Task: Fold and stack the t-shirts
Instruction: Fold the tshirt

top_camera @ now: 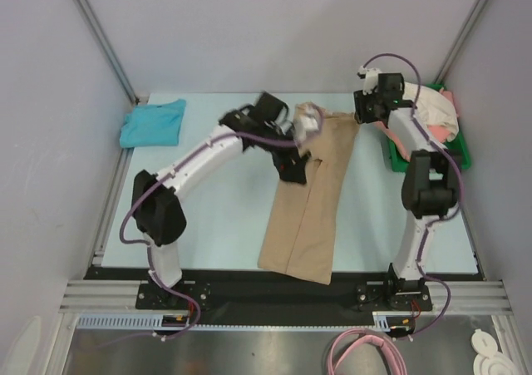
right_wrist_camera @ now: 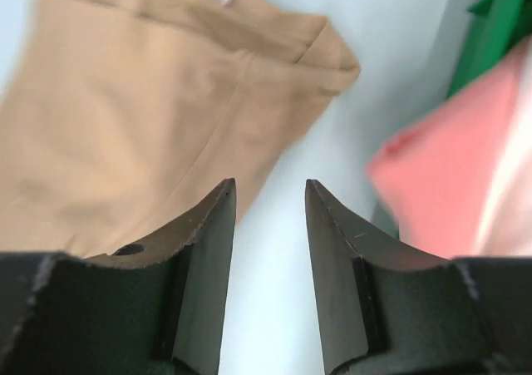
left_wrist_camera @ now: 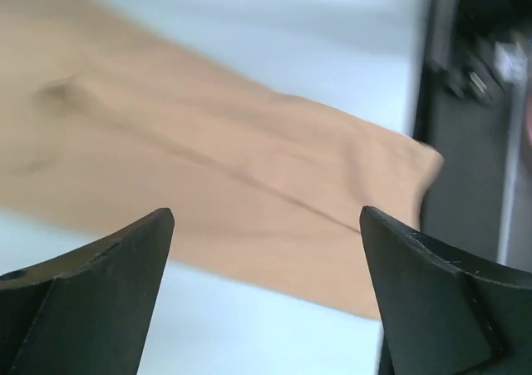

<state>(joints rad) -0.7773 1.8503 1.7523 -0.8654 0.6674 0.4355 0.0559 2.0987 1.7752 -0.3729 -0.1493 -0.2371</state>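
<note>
The tan t-shirt (top_camera: 307, 196) lies folded into a long strip down the middle of the table. It also shows in the left wrist view (left_wrist_camera: 208, 159) and the right wrist view (right_wrist_camera: 141, 109). My left gripper (top_camera: 293, 167) hovers over the strip's upper left edge, and in its wrist view the gripper (left_wrist_camera: 266, 217) is wide open and empty. My right gripper (top_camera: 368, 113) is above the table just right of the shirt's top corner, and in its wrist view the gripper (right_wrist_camera: 270, 188) is open with a narrow gap and empty. The teal-blue shirt (top_camera: 154, 123) lies folded at the far left. The cream-white shirt (top_camera: 434, 109) and the coral-pink shirt (right_wrist_camera: 449, 167) lie in the tray.
The green plastic tray (top_camera: 453, 155) stands at the far right edge, and its wall shows in the right wrist view (right_wrist_camera: 499, 17). The black front rail (top_camera: 266, 296) runs along the near edge, just under the shirt's lower end.
</note>
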